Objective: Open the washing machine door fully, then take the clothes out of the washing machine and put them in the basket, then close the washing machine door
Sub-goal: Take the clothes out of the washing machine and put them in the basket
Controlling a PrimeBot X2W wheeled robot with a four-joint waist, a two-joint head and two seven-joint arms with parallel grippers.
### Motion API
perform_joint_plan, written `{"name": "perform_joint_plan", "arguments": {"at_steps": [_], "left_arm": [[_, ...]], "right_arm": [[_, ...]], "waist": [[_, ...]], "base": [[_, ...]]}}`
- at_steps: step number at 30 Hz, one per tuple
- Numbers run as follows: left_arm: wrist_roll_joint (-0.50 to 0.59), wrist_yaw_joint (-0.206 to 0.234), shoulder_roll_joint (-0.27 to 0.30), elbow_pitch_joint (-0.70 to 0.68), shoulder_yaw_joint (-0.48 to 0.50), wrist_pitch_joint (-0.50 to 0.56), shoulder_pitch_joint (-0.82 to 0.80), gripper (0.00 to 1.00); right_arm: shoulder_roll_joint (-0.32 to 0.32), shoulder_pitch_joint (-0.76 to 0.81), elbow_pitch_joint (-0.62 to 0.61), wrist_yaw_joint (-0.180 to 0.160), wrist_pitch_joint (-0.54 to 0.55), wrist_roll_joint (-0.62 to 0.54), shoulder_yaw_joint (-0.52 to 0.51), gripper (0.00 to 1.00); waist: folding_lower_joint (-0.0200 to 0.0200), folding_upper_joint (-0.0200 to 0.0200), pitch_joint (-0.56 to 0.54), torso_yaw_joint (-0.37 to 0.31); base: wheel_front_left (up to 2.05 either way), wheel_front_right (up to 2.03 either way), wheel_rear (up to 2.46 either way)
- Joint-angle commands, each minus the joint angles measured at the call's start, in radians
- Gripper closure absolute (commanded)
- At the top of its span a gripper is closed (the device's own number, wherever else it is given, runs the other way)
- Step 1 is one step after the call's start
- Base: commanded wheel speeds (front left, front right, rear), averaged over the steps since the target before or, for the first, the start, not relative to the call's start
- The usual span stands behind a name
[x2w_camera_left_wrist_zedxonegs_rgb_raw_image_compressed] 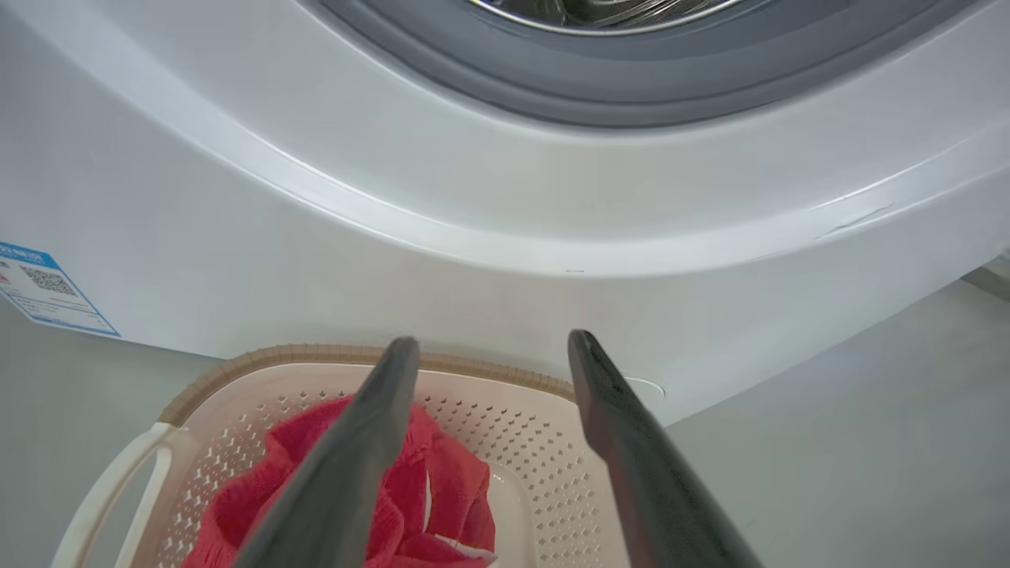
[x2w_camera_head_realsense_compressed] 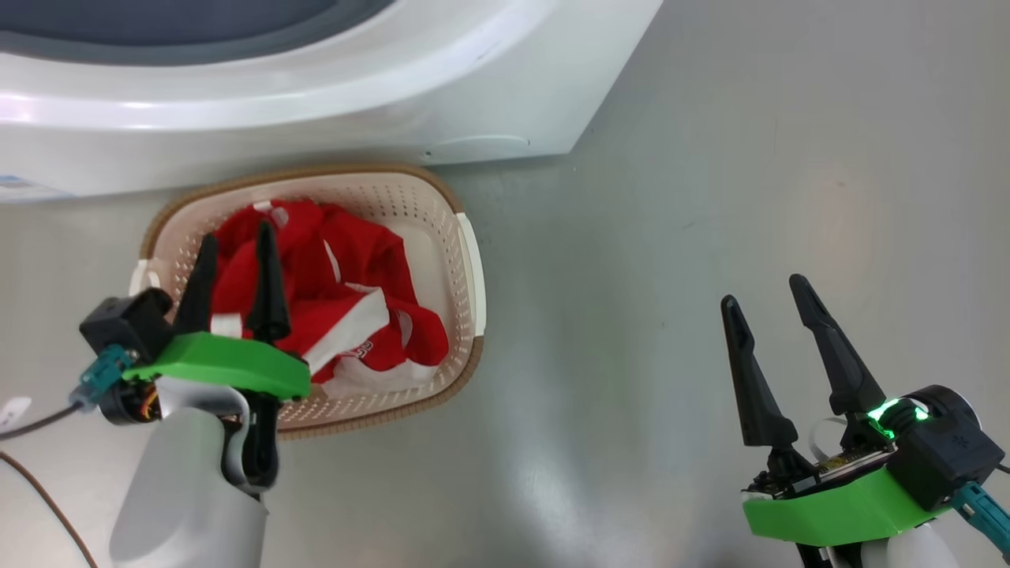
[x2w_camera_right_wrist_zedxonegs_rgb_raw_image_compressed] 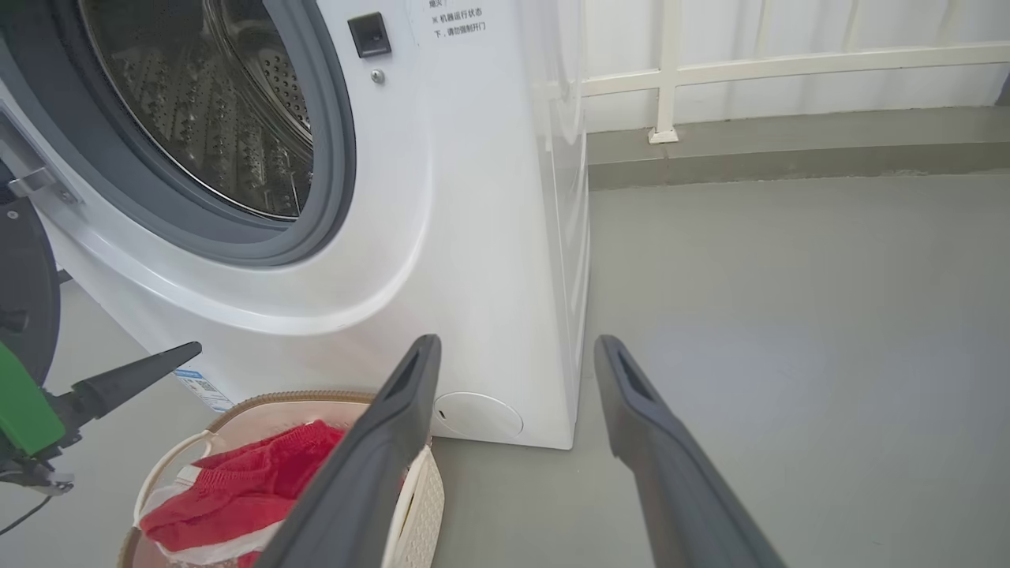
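The cream basket (x2w_camera_head_realsense_compressed: 465, 260) sits on the floor against the white washing machine (x2w_camera_head_realsense_compressed: 331, 102), and the red and white clothes (x2w_camera_head_realsense_compressed: 347, 308) lie heaped inside it. My left gripper (x2w_camera_head_realsense_compressed: 237, 237) hangs open over the basket's left side, nothing between its fingers. In the left wrist view my left gripper (x2w_camera_left_wrist_zedxonegs_rgb_raw_image_compressed: 493, 341) points over the basket rim (x2w_camera_left_wrist_zedxonegs_rgb_raw_image_compressed: 316, 353) and the clothes (x2w_camera_left_wrist_zedxonegs_rgb_raw_image_compressed: 450, 489). My right gripper (x2w_camera_head_realsense_compressed: 762, 293) is open and empty over bare floor to the right. The right wrist view shows the steel drum (x2w_camera_right_wrist_zedxonegs_rgb_raw_image_compressed: 221, 118) uncovered, with the washing machine door (x2w_camera_right_wrist_zedxonegs_rgb_raw_image_compressed: 24, 284) swung open at the left edge.
A grey rubber ring (x2w_camera_left_wrist_zedxonegs_rgb_raw_image_compressed: 631, 87) frames the drum mouth. A blue label sticker (x2w_camera_left_wrist_zedxonegs_rgb_raw_image_compressed: 47, 288) sits low on the machine's front. Grey floor (x2w_camera_head_realsense_compressed: 710, 158) stretches to the right of the machine, ending at a white railing (x2w_camera_right_wrist_zedxonegs_rgb_raw_image_compressed: 789, 67) and a low kerb.
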Motion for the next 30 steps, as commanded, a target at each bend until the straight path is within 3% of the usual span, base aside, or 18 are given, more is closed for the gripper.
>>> {"name": "perform_joint_plan", "arguments": {"at_steps": [1, 15, 30], "left_arm": [[0.000, -0.003, 0.021, -0.035, 0.019, -0.005, 0.032, 0.00], [0.088, 0.087, 0.021, -0.439, -0.013, -0.005, 0.242, 0.00], [0.172, 0.139, 0.021, -0.617, -0.048, -0.005, 0.459, 0.00]], "right_arm": [[-0.004, 0.012, -0.018, 0.003, -0.005, -0.007, 0.026, 0.00], [-0.004, 0.040, 0.031, 0.003, -0.005, -0.021, 0.035, 0.00], [-0.004, 0.111, 0.068, 0.003, -0.005, -0.030, 0.039, 0.00]], "waist": [[0.0000, 0.0000, -0.019, 0.005], [0.0000, 0.0000, -0.174, 0.016], [0.0000, 0.0000, -0.375, 0.022]], "base": [[0.00, 0.00, 0.00], [0.00, 0.00, 0.00], [0.00, 0.00, 0.00]]}}
